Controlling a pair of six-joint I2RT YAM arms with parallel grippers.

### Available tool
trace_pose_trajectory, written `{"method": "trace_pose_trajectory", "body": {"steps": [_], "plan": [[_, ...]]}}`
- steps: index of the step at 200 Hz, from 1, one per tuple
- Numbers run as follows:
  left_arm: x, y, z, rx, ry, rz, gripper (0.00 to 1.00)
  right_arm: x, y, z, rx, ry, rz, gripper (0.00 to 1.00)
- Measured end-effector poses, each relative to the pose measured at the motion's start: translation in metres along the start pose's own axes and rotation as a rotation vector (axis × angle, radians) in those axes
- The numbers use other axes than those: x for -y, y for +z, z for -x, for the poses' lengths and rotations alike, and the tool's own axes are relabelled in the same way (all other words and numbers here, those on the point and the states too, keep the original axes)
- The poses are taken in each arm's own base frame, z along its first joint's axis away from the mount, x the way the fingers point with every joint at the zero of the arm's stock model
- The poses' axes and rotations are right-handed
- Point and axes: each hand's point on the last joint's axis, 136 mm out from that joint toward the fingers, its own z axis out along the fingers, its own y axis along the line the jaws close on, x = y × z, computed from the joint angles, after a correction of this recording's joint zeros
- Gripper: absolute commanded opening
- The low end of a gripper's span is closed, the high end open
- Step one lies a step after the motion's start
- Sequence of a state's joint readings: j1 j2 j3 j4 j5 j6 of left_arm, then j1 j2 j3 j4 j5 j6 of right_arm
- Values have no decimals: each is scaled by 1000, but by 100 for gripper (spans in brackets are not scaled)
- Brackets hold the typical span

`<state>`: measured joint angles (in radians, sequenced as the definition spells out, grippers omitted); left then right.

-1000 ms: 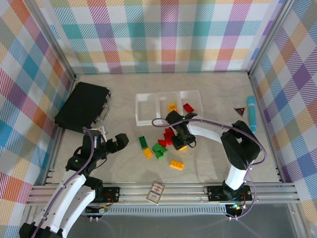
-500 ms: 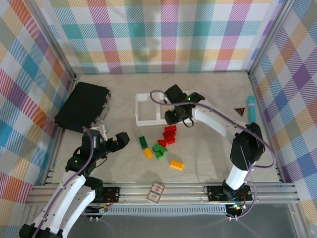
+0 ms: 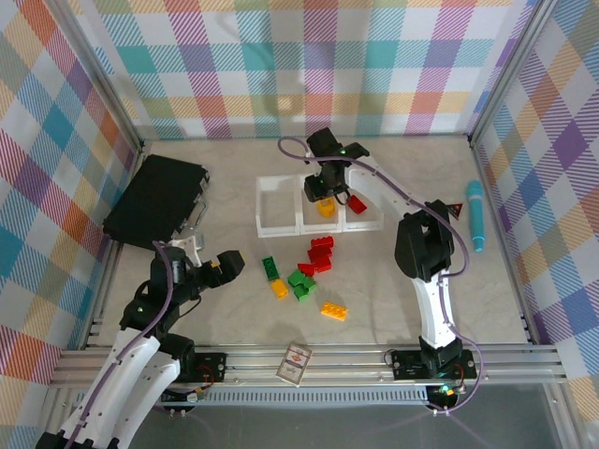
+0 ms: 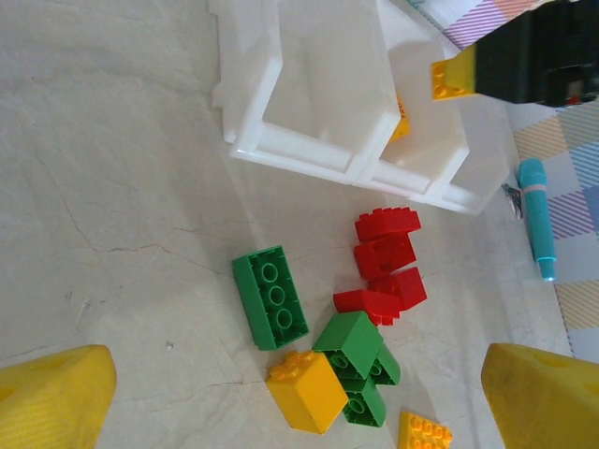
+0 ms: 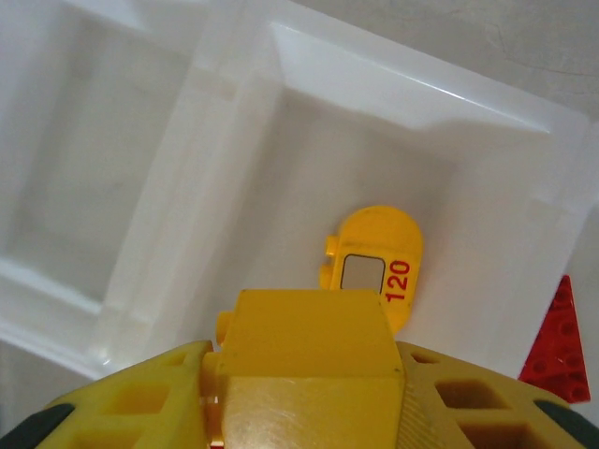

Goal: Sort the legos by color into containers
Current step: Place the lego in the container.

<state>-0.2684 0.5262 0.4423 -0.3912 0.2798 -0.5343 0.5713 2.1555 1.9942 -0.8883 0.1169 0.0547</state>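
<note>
**Change from a second ago.** The right hand (image 3: 321,192) has left the loose pile on the counter (image 3: 402,290) and travelled toward 12 o'clock. It now hangs over the middle cell of the row of three white, thin-walled plastic trays (image 3: 279,180). The red bricks it covered are back in view. The left hand (image 3: 223,266) has not shifted; its jaws remain spread wide, holding nothing.

**Right hand.** The jaws are narrow, clamped on a yellow plastic brick (image 5: 314,341), which is blocky and smooth-sided. Below it in the middle cell lies a yellow round-ended piece (image 5: 374,257) with a grey panel and a red "120". The right cell holds a red brick (image 3: 356,203).

**Loose items, 6 o'clock of the trays.** All are glossy plastic.
- A cluster of red bricks (image 4: 388,267).
- A long green brick (image 4: 271,297) with three rings on its upper face.
- Green sloped bricks (image 4: 356,360), with a yellow square brick (image 4: 304,388) touching them at 9 o'clock.
- An orange flat plate (image 3: 334,311), lying apart at 5 o'clock.

**Surroundings.**
- The counter is pale and stone-like, with fine cracks.
- A flat black box (image 3: 154,201) sits at 9 o'clock of the trays.
- A teal pen (image 3: 475,213) sits at 3 o'clock, with a small dark triangular card (image 3: 454,209) just beside it.
- A red-and-white card (image 3: 297,363) rests at the near rail.

**Obstruction.** The right arm's white link crosses the far side of the right cell and hides part of its wall.
</note>
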Motion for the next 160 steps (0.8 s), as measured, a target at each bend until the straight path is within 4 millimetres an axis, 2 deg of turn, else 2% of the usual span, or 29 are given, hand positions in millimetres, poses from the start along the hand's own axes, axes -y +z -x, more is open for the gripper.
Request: {"method": "trace_pose_trajectory", "body": {"steps": [37,89,128,160], "plan": [[2,-1,-1,1,5,-6,100,0,19,-5,-40,-24,19,41],[0,-1,-1,-2,3,-1,100,-5,30,-2,-49,-38,44,53],[-2,-3,-3,-5,-1,14,100,-5,34,-4,-57,-39,44,57],[-10,-4,-3,-1,-40,56,100,-5,28,-1,-48,-40,45,58]]}}
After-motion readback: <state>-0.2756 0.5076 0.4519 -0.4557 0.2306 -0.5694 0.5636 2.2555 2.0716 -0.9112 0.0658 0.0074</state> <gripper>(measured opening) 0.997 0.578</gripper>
